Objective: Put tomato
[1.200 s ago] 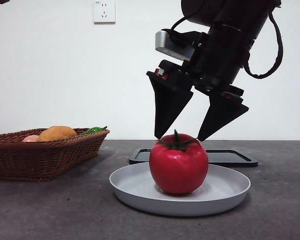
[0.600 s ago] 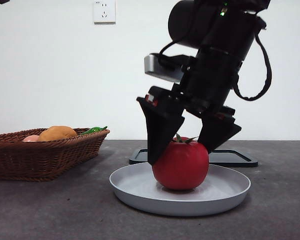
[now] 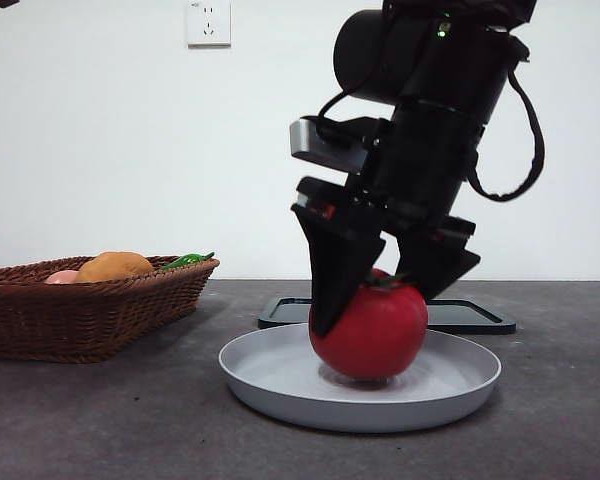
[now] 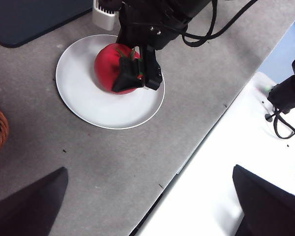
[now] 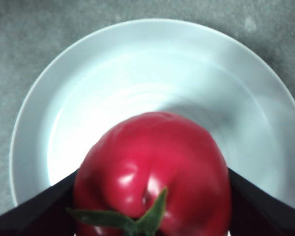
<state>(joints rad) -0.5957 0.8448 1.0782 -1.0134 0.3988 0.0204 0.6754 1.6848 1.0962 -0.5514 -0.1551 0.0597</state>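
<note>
Right gripper clamped on the tomato, one jaw against each side, at centre of the front view. Tomato tilted, sitting low over the grey plate; contact with plate unclear. Left gripper spread wide, holding nothing, high above the surface. Wicker basket at left of frame.

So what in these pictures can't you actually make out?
- Front view: whether the tomato has left the plate; it is tilted and the right gripper covers its top.
- Front view: the basket runs off the side edge; its fruit barely shows above the rim.
- Right wrist view: the jaws' tips, hidden behind the tomato.
- Left wrist view: the left gripper shows only blurred dark corners.
</note>
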